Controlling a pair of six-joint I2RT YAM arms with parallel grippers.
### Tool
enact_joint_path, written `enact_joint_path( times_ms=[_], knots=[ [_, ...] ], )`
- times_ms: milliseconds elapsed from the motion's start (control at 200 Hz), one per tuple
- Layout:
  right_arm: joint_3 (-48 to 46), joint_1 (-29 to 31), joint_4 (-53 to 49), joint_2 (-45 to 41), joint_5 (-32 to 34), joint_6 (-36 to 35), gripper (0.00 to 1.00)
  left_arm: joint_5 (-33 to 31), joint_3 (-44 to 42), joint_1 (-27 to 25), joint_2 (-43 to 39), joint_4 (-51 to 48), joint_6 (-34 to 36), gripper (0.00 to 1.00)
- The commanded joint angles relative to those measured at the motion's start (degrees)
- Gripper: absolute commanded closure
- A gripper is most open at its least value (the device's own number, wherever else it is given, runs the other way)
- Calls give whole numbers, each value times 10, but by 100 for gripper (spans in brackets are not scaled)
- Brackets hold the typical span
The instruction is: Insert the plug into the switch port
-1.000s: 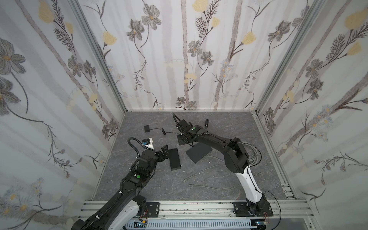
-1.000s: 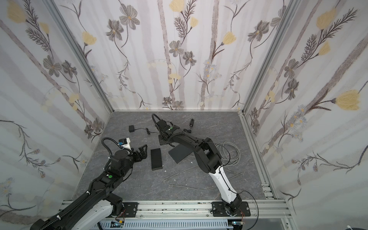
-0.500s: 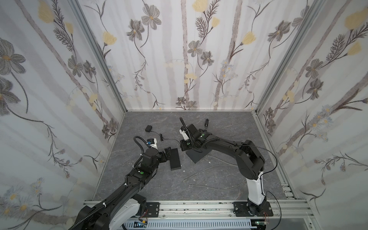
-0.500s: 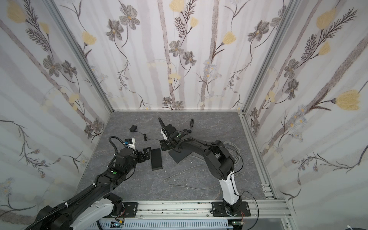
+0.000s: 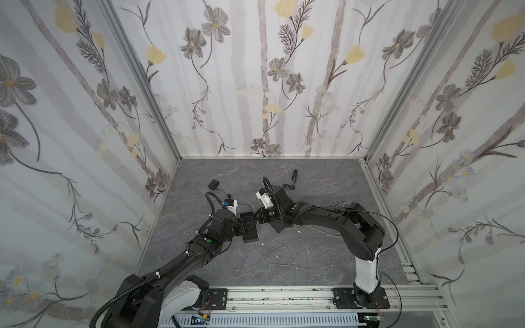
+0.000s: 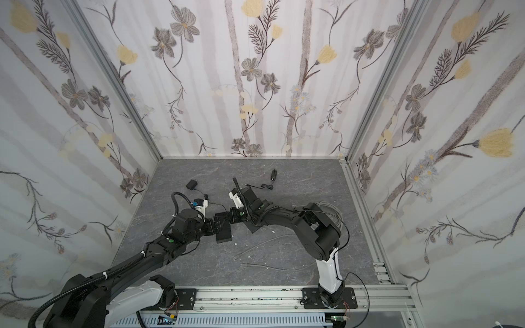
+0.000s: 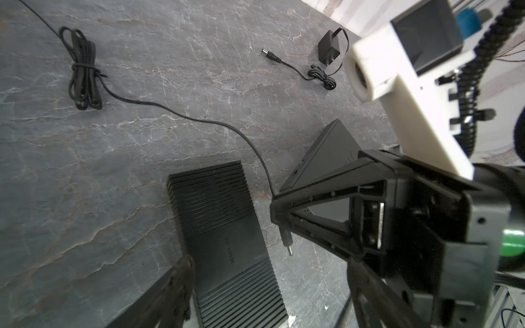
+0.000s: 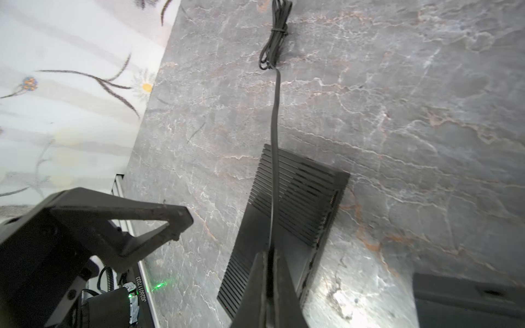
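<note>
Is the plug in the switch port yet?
Out: the plug hangs bare-tipped from the shut right gripper, apart from the switch, in the left wrist view.

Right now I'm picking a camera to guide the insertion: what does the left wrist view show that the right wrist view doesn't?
Left wrist only: the plug tip poking out below the right gripper, whose jaws are shut on it, and a spare adapter. Right wrist only: one long side edge of the switch, with openings too blurred to call ports. Both: the switch top, the cable and its tied bundle.
</note>
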Motion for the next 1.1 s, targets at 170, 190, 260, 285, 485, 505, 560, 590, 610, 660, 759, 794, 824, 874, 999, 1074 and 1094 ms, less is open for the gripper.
enact_joint_path(
  times_ms=[170,190,260,285,485,505,560,590,610,660,759,794,824,874,999,1074,1094],
  knots=[
    [-5,18,48,1,13,-13,100,-37,-3,0,-41,-113,-62,6],
    [-6,18,45,1,18,-16,100,-38,2,-1,-36,-125,-64,6],
    [-7,16,39,0,36,-24,100,-40,28,-2,-13,-170,-72,4],
    [-6,15,35,1,44,-27,100,-38,40,-1,-3,-187,-73,0],
    [-19,9,22,-5,82,-22,100,-41,108,-4,100,-252,-69,0],
    [-22,-7,23,-6,84,-22,100,-41,115,-5,112,-254,-68,0],
    [-31,-15,24,-15,91,-22,100,-43,137,-10,151,-262,-60,0],
    [-39,-19,26,-21,95,-21,100,-48,154,-14,171,-272,-54,0],
    [-46,-22,29,-24,98,-19,100,-54,166,-19,185,-280,-50,0],
    [-64,-30,40,-35,100,-15,100,-72,195,-30,213,-300,-40,0],
    [-95,-49,63,-54,91,-7,100,-104,240,-46,261,-324,-29,0],
    [-102,-54,68,-58,88,-6,100,-109,253,-50,274,-328,-28,0],
    [-108,-57,70,-61,85,-6,100,-114,264,-52,285,-331,-26,0],
    [-115,-61,73,-64,81,-7,100,-120,278,-55,304,-337,-22,0],
    [-128,-64,81,-73,77,-6,100,-128,317,-57,358,-357,-4,0],
    [-137,-66,88,-78,74,-5,100,-133,336,-60,386,-368,9,3],
    [-138,-66,89,-79,74,-6,100,-136,340,-59,392,-372,11,3]
  ],
)
